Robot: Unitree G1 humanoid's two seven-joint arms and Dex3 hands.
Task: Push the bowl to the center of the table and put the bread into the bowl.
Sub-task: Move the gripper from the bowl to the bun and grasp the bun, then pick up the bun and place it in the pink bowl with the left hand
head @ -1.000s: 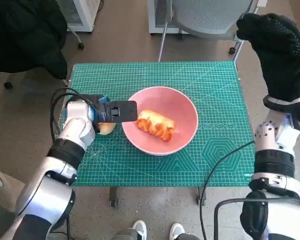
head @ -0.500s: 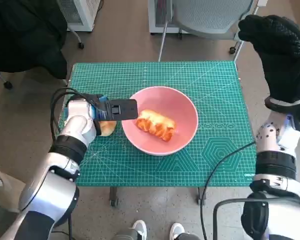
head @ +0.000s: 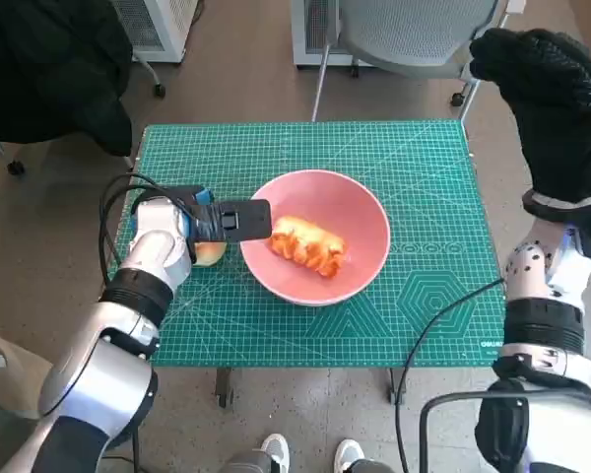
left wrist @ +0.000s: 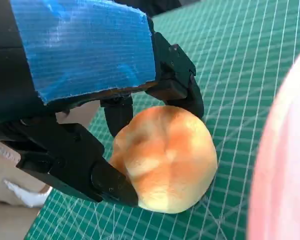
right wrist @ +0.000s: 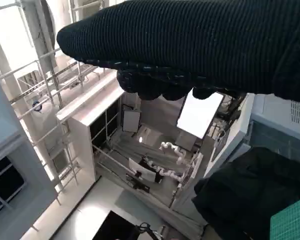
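Round golden-brown bun [left wrist: 165, 160] (pale underneath, creased top) lay on the green mat [head: 424, 177] just beside the pink bowl [head: 360, 212], left hand [head: 222, 221] fingers closed around it, twisted glazed pastry [head: 310, 244] inside the bowl, right hand [head: 552, 94] raised off the table, finger state unclear.

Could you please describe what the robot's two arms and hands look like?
The left hand is black with blue tape across its back; the right hand wears a black knitted glove. Both forearms are pale with black joint bands, and black cables loop beside them.
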